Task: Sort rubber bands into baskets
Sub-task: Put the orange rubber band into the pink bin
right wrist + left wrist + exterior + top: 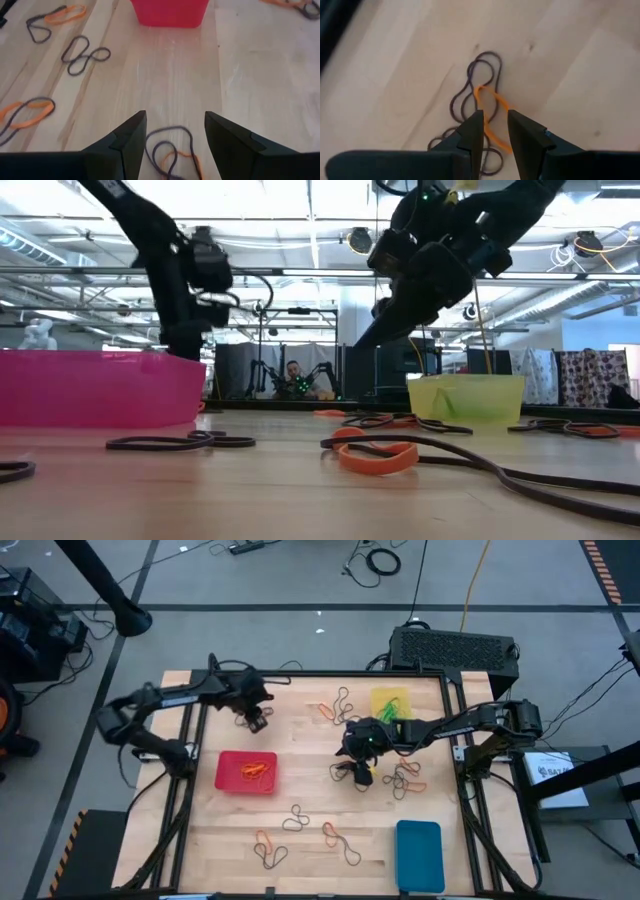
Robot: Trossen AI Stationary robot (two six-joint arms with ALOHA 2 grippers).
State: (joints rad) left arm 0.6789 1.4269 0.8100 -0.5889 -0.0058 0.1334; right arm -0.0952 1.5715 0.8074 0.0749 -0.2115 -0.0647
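Note:
Rubber bands lie scattered on the wooden table, at the far middle (338,703), at the right (405,780) and near the front (300,823). The red basket (247,771) holds orange bands, the yellow basket (390,703) a green one, and the blue basket (418,855) stands front right. My left gripper (258,718) hangs open above the table's far left; in its wrist view an orange band (490,107) and dark bands (481,75) show under its narrow gap (495,131). My right gripper (175,131) stands half open over a dark and an orange band (170,152), fingers either side.
A black box (455,648) sits behind the table's far right edge. Black frame rails (465,790) run along the table's sides. Loose bands (375,455) lie close before the low camera. Bare wood (300,755) lies between the red basket and my right gripper (355,768).

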